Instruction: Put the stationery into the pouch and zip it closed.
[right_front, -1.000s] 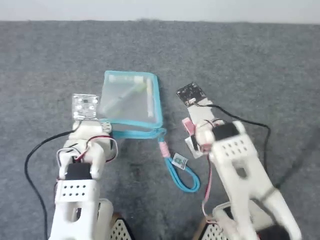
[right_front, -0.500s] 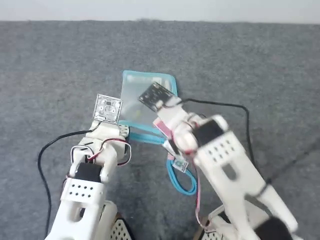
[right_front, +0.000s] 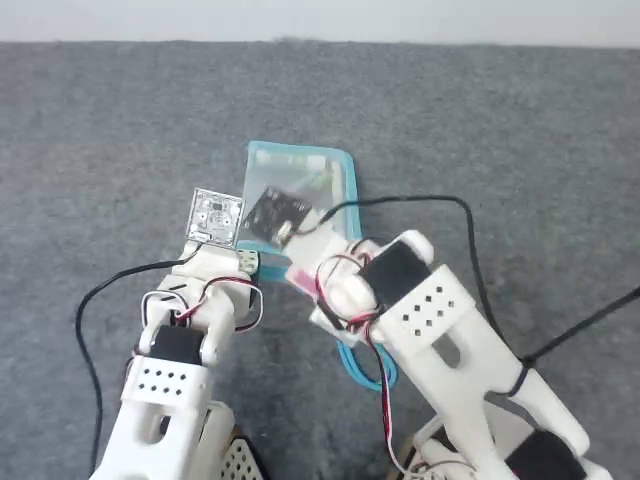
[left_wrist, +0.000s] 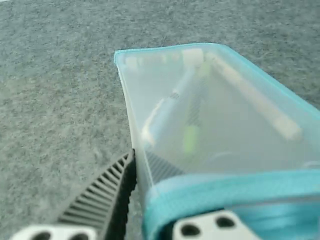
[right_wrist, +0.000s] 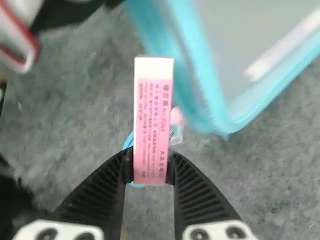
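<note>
A translucent pouch (right_front: 325, 180) with a teal zip edge lies on the grey carpet; several pens (left_wrist: 167, 107) are inside it. My left gripper (right_front: 252, 262) is shut on the pouch's near left corner, and the left wrist view shows its fingers (left_wrist: 112, 192) clamping the teal edge (left_wrist: 225, 192). My right gripper (right_front: 300, 274) is shut on a pink and white eraser (right_wrist: 153, 115), held upright just off the near teal edge of the pouch (right_wrist: 240, 45). In the high view the right wrist hides part of the pouch's near edge.
A teal strap loop (right_front: 366, 367) from the pouch lies on the carpet (right_front: 520, 130) under the right arm. Black cables (right_front: 85, 330) trail from both arms. The two grippers sit close together at the pouch's near edge.
The left arm dragged the pouch to the right, then held still. The right arm swung left with the eraser, from beside the pouch to its near edge.
</note>
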